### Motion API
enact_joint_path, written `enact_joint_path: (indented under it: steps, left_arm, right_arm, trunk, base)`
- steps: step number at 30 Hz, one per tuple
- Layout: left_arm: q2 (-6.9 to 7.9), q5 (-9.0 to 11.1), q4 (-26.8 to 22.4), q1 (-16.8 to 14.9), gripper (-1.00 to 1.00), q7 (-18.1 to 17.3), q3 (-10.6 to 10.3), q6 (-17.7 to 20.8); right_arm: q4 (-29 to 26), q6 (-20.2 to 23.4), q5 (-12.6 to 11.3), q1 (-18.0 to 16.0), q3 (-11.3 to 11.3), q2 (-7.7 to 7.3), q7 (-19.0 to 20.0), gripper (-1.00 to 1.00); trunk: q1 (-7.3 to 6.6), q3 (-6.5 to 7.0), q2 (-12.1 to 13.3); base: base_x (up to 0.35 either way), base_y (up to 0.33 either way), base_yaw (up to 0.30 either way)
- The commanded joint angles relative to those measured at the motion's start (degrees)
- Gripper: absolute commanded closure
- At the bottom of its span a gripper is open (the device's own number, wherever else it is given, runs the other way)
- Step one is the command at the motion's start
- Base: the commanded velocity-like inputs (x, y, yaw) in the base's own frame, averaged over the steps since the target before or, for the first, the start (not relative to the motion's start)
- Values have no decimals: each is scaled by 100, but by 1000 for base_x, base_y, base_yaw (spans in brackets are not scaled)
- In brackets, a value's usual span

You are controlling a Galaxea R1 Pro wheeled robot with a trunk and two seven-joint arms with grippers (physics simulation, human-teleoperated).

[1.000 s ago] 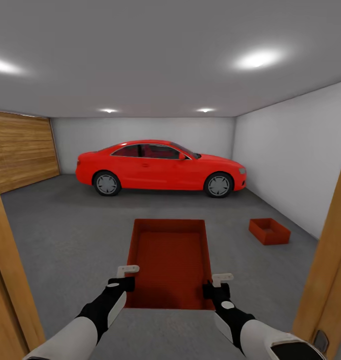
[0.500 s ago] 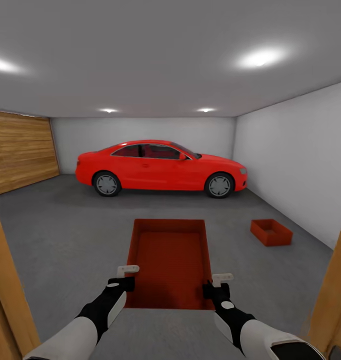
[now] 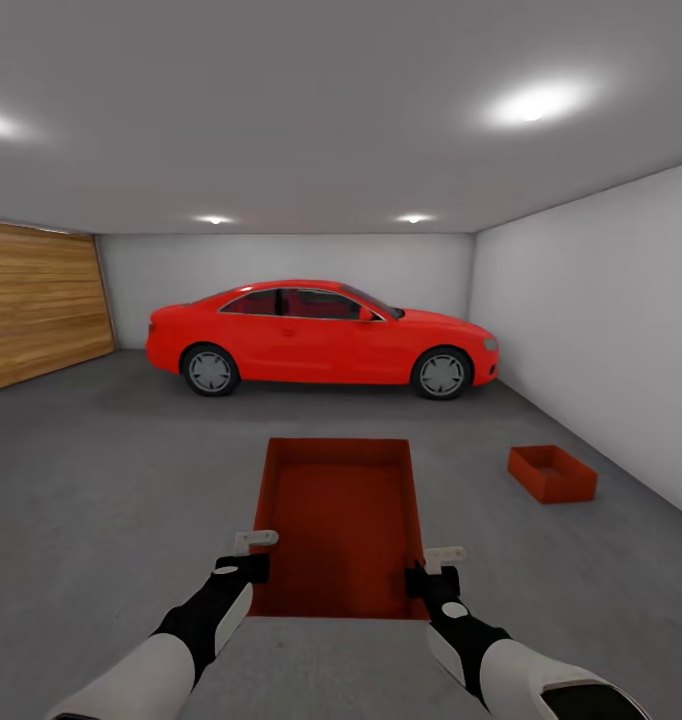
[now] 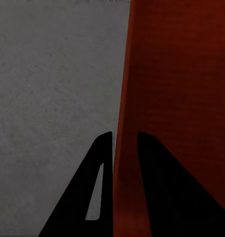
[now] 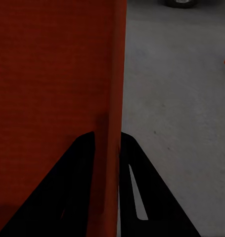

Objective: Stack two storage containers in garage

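With the wooden door frame now gone from the head view, the robot has rolled fully into the garage, its left gripper [image 3: 253,556] and right gripper [image 3: 433,568] each clamped on a side wall of the carried storage container [image 3: 341,520], nearer the second container [image 3: 552,473] waiting on the concrete floor [image 3: 111,480].

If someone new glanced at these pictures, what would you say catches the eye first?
Probably the red car, parked side-on along the far wall of the garage. Next comes the storage container held out in front, the left gripper and right gripper each clamped on one of its side walls. A second container sits on the concrete floor near the right wall.
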Motion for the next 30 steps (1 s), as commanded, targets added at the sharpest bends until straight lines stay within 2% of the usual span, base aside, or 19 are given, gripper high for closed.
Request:
enact_joint_path:
  steps: [1,30]
  left_arm:
    - [-23,-30,-38,-3,100,70,58,34]
    - [-23,-27,-29,-3,100,70,59,34]
  right_arm:
    - [18,-15,-49,1,-62,-1,-36,100]
    - [19,-14,-49,0,-62,-6,-37,100]
  trunk:
    - [5,-2,-4]
    - [5,-2,-4]
  base:
    - [319,0,0]
    - [320,0,0]
